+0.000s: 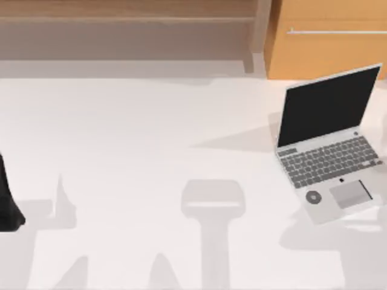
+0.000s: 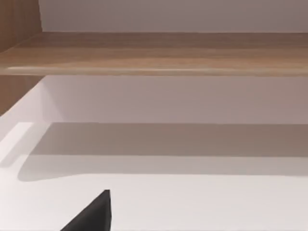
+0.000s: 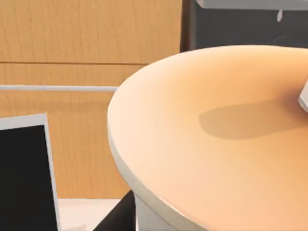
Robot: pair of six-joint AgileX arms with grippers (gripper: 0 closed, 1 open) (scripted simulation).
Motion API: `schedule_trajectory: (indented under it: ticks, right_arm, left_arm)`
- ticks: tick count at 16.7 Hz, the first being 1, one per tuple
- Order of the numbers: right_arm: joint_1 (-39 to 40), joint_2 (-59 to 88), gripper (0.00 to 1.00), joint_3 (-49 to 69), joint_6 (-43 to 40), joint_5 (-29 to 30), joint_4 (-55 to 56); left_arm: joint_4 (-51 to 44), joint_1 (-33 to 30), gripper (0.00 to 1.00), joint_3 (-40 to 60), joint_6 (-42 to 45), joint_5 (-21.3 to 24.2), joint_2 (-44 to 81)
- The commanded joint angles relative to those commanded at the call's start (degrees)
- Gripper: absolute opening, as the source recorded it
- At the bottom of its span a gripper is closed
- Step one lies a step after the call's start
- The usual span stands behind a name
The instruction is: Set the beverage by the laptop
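Far right, the laptop (image 1: 329,145) sits open on the table (image 1: 151,139)

Count — one laptop (image 1: 329,148), open, on one white counter (image 1: 139,151). One round orange-topped thing (image 3: 211,134) close to the right wrist camera. One wooden cabinet (image 1: 326,36) behind.

My table (image 1: 151,133) looks smooth, matt white. The laptop (image 1: 331,158) has a silvery metal-like shell and glossy black screen. The cabinet (image 1: 326,42) shows wood grain.
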Motion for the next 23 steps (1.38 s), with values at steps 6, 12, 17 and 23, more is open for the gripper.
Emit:
schedule_trajectory:
  ticks: [6, 12, 17, 23]
  right_arm:
    - [0.14, 3.0, 0.0, -2.01, -0.21, -0.06, 0.01]
    - [0.14, 3.0, 0.3, -2.01, -0.21, -0.06, 0.01]
    - [0.14, 3.0, 0.68, -2.01, -0.21, -0.06, 0.01]
    - [0.14, 3.0, 1.0, -2.01, -0.21, -0.06, 0.01]
  left_arm:
    - [0.0, 0.0, 1.0, 0.0, 0.0, 0.0, 0.0]
    - [0.0, 0.0, 1.0, 0.0, 0.0, 0.0, 0.0]
    - [0.0, 0.0, 1.0, 0.0, 0.0, 0.0, 0.0]
    - [0.0, 0.0, 1.0, 0.0, 0.0, 0.0, 0.0]
